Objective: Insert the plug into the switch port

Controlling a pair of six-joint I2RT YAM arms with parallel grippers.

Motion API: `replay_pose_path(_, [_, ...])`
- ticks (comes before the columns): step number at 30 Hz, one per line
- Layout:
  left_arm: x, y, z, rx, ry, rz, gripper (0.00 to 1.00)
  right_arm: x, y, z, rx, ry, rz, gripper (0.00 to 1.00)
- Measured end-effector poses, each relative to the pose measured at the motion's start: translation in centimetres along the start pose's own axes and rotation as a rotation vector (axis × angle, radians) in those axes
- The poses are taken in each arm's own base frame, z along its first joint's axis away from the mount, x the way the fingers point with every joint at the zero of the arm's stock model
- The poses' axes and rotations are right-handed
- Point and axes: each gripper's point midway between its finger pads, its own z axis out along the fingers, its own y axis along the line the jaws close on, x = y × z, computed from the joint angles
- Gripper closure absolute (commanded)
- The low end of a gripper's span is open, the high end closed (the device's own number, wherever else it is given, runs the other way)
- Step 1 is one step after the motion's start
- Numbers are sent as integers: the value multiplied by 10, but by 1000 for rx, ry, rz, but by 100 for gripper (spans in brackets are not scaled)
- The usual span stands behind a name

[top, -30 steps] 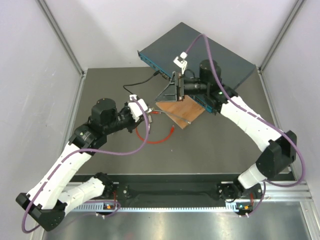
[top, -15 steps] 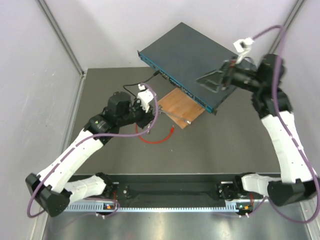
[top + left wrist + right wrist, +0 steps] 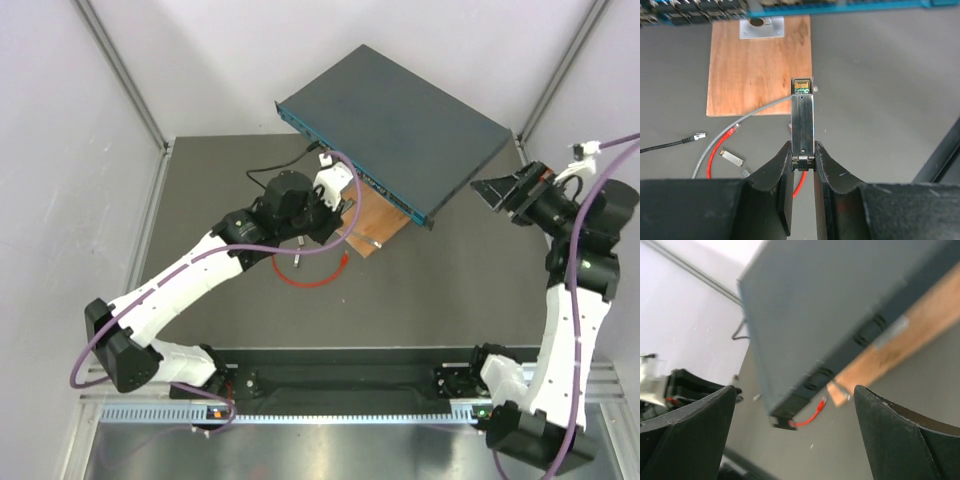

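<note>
The plug (image 3: 730, 132), with a red boot on a thin red cable (image 3: 712, 157), lies loose on the table left of my left gripper (image 3: 802, 145). That gripper is shut on a slim metal module (image 3: 802, 117) with a small socket at its tip, held over the table near a wooden board (image 3: 760, 65). The switch ports (image 3: 690, 6) run along the top edge. From above, the plug (image 3: 345, 260) lies below the left gripper (image 3: 335, 203). The switch (image 3: 400, 110) has its port row (image 3: 350, 170) facing it. My right gripper (image 3: 495, 190) is open and empty, right of the switch. Its blurred view shows the switch (image 3: 815, 315) and the plug (image 3: 822, 401).
A grey cable (image 3: 740, 122) crosses the board's corner. A black cable's connector (image 3: 699, 136) lies left of the red cable, and a small loose silver module (image 3: 731, 158) lies inside the red cable's loop. A metal bracket (image 3: 761, 27) sits on the board by the switch. Frame posts (image 3: 125, 90) flank the table.
My right arm has swung from over the wooden board out to the right of the switch. My left arm has moved forward and right toward the board, still holding the metal module.
</note>
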Motion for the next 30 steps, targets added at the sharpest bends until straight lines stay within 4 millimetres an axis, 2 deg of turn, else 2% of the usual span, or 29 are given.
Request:
replay_pose_path(3, [-4, 2, 5, -14, -2, -30, 100, 26, -35, 16, 28, 71, 163, 0])
replay_pose_path(5, [-4, 1, 5, -15, -1, -46, 100, 44, -52, 24, 33, 109, 267, 0])
replay_pose_path(7, [-4, 0, 5, -14, -1, -58, 100, 58, -61, 29, 18, 125, 357, 0])
replay_pose_path(9, [-4, 0, 5, -13, -1, -67, 100, 63, -65, 35, -15, 111, 414, 0])
replay_pose_path(12, [-4, 0, 6, -13, -2, -75, 100, 62, -66, 40, -57, 91, 459, 0])
replay_pose_path(18, [-1, 0, 8, -14, 4, -75, 100, 50, -49, 52, -148, 67, 409, 0])
replay_pose_path(25, [8, 1, 22, -22, 40, -76, 100, 65, -46, 74, -171, 121, 425, 0])
replay_pose_path(27, [10, 3, 27, -32, 51, -75, 100, 68, -46, 77, -167, 127, 429, 5])
replay_pose_path(28, [10, 4, 31, -40, 55, -74, 100, 68, -46, 79, -166, 127, 429, 13])
replay_pose_path(30, [8, 5, 36, -48, 58, -73, 100, 67, -46, 80, -168, 122, 424, 20])
